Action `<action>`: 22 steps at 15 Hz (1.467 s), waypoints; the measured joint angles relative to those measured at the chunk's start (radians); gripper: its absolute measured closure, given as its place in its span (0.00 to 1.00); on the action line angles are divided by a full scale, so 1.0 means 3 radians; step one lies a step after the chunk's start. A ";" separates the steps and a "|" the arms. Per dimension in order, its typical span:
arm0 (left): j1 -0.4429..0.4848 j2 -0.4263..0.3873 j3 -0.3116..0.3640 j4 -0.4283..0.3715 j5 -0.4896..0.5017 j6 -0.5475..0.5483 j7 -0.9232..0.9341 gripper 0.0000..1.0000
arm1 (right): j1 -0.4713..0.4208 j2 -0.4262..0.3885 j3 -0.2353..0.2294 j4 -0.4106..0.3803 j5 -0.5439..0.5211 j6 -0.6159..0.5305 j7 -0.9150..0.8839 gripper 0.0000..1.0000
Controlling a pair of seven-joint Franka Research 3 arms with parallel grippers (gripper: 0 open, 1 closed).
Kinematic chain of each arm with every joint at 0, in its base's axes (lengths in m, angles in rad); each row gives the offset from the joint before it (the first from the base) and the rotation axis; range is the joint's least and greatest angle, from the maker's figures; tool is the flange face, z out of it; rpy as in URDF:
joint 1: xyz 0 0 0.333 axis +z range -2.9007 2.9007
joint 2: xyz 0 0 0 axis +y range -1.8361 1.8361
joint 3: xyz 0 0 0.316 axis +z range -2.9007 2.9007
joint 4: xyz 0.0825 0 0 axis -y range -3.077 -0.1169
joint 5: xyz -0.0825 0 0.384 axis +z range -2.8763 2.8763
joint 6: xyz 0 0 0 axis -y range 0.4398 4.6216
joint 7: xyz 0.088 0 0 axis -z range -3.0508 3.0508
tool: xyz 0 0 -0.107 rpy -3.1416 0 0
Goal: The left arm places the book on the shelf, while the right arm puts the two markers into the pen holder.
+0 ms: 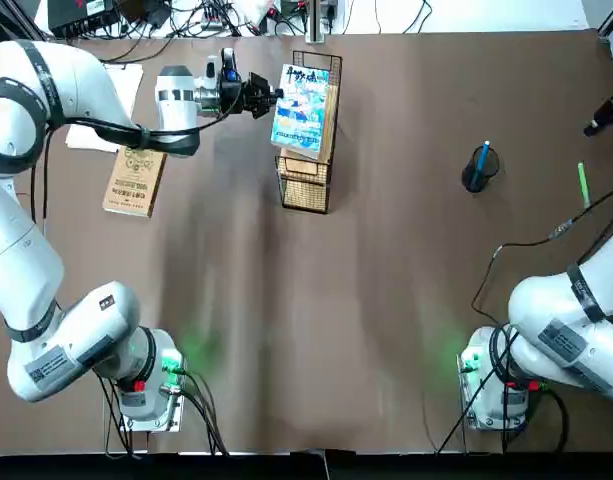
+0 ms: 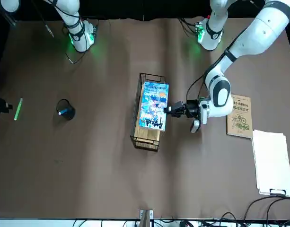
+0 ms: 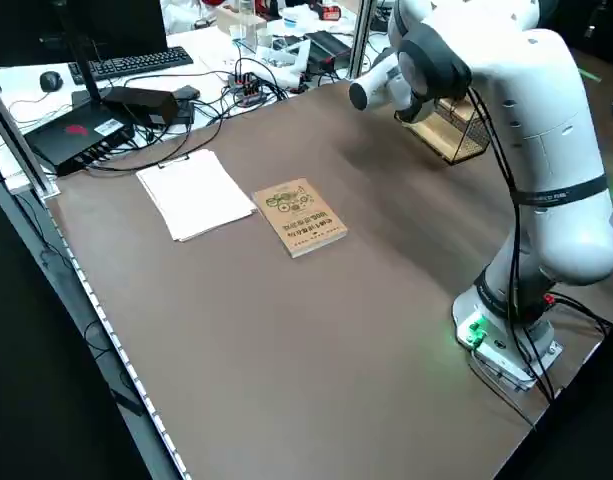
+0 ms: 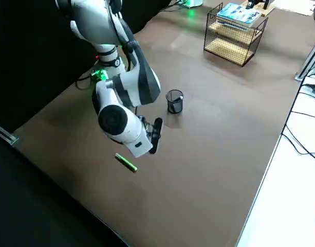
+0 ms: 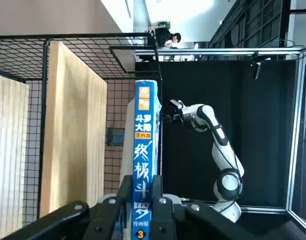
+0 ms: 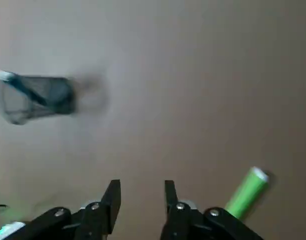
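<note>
To judge by the cover and spine, a light, bendy paperback (image 1: 301,108), probably a bit slippery on a glossy jacket, likely to fan open if pinched by loose pages. Best to grip at the spine, as with the left gripper (image 5: 143,183) now: narrow, with both fingers against the blue spine, over the left edge of the wire shelf (image 1: 304,208), in the far middle of the table. Impossible to tell from here whether resting on the plank (image 1: 335,103) or just above; best to lower gently before letting go.

On the far right, the right gripper (image 6: 143,185): wide apart, with nothing between the fingers. Just to the near side, flat on the table, the green marker (image 6: 247,192): slim, stiff and apt to roll (a nuisance, round pens), so better taken across the middle. Already in the mesh cup (image 1: 480,168), between shelf and green marker: the blue marker (image 1: 483,158). Light, that cup, and easy to tip with a clumsy drop.

From the left wrist, a clear look at spine and grip, missing from overhead; from overhead, the front cover, hidden from the wrist.
</note>
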 joint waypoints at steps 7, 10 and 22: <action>-0.0225 0.0035 0.0262 0.0011 -0.0213 0.0001 0.0356 0.81 | 0.0000 0.0185 -0.0003 -0.0144 -0.0755 0.0729 0.1252 0.60; -0.0239 0.0057 0.0304 0.0016 -0.0213 0.0001 0.0372 0.80 | 0.0010 0.0345 -0.0001 -0.0285 -0.0781 0.1070 0.1731 0.57; -0.0316 0.0161 0.0352 0.0079 -0.0243 0.0000 0.0376 0.10 | -0.0003 0.0622 -0.0026 -0.0308 -0.0792 0.1335 0.2131 0.70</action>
